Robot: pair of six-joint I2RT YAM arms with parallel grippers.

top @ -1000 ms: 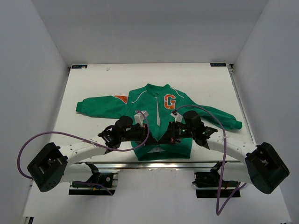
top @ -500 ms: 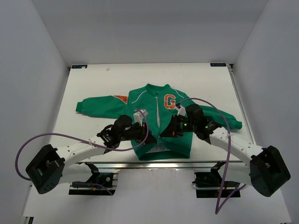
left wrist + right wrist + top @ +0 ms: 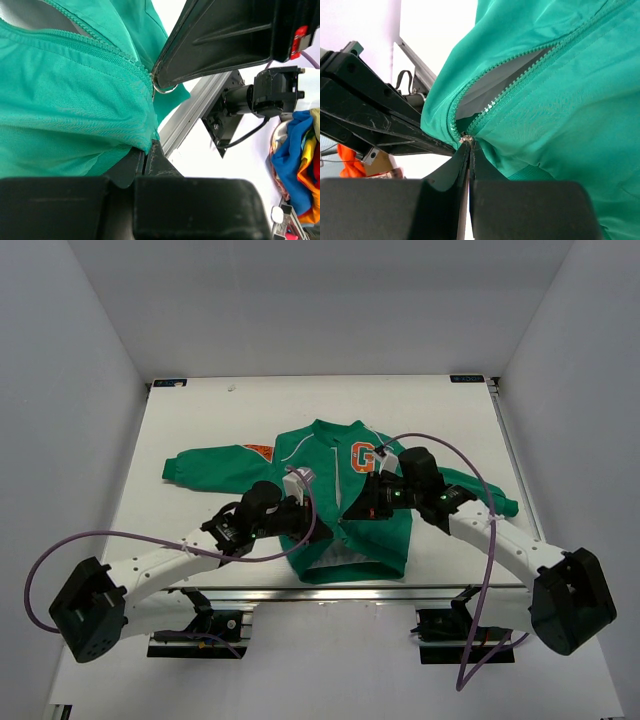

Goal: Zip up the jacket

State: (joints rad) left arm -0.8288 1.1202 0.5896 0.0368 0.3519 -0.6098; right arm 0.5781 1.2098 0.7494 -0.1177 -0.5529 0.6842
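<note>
**Q:** Jacket, where?
**A:** The jacket (image 3: 395, 530) lies front up on the white table (image 3: 200, 410). Collar is at the far side, hem toward my bases, and one sleeve is spread out to each side. There's an orange G patch (image 3: 363, 456) on the chest and an orange sleeve patch (image 3: 258, 451) on my left.

**Q:** Left gripper?
**A:** My left gripper (image 3: 148, 150) is squeezed narrow, pinching a fold of green fabric on the lower front, just beside the zipper.

**Q:** Right?
**A:** My right gripper (image 3: 470, 149) is pressed together too, its tips clamped at the zipper pull (image 3: 465, 138). In the left wrist view a small metal ring shows at its tip.

**Q:** Zipper?
**A:** The zipper teeth (image 3: 492, 106) part above the pull, and pale lining (image 3: 490, 90) shows in the gap. Both grippers sit near each other over the lower front.
</note>
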